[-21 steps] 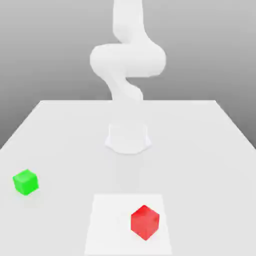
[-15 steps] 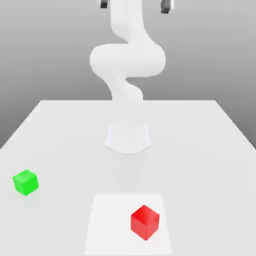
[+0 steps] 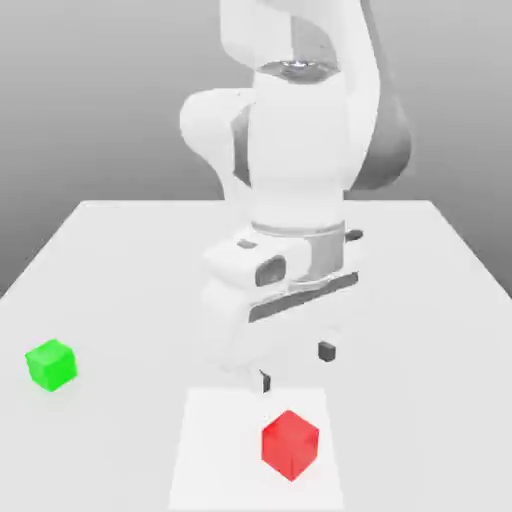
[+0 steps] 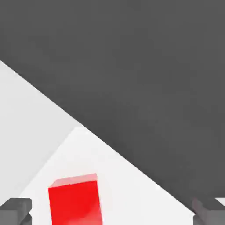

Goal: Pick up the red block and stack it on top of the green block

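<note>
The gripper (image 3: 295, 366) hangs above the table (image 3: 120, 260) with its jaws spread wide and empty, the two dark fingertips (image 3: 326, 351) poised just behind and above the red block (image 3: 290, 444), apparently so that a descent can straddle the cube. The red block rests untouched at the near edge of the table on a paler square patch (image 3: 215, 450). The green block (image 3: 51, 364) sits well apart toward the exterior view's left, its top bare to receive the stack.
</note>
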Robot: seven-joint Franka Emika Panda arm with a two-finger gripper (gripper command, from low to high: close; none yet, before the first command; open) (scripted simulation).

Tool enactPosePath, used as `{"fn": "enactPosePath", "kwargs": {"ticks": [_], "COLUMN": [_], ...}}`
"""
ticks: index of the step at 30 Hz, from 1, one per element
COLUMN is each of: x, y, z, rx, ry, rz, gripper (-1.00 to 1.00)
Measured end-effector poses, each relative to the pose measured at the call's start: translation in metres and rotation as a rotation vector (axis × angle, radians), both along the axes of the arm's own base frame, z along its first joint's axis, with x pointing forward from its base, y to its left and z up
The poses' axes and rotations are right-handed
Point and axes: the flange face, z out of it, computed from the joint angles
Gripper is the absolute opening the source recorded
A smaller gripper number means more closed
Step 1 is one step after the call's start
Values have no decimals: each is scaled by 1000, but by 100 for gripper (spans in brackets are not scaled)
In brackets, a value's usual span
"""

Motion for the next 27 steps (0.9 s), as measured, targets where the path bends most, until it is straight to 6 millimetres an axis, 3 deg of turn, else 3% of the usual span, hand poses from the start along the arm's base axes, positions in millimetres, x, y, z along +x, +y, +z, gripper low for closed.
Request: {"fn": "enactPosePath", "kwargs": {"ticks": [6,7,14,19,20,21,24,27], "x": [-9,-10,-10,-10,-10,-10,-19,-44], "y": [0,0,0,0,-8,-29,-112,-188], "z": [-78,-87,-88,-39,-30,-26,-16,-8], "rx": [-7,-7,-7,-7,-7,-10,-13,-11], "ry": [44,44,46,46,45,45,42,40], "rz": [42,42,43,43,12,-67,-370,-676], "gripper": [0,-100,-100,-100,-100,-100,-100,-100]}}
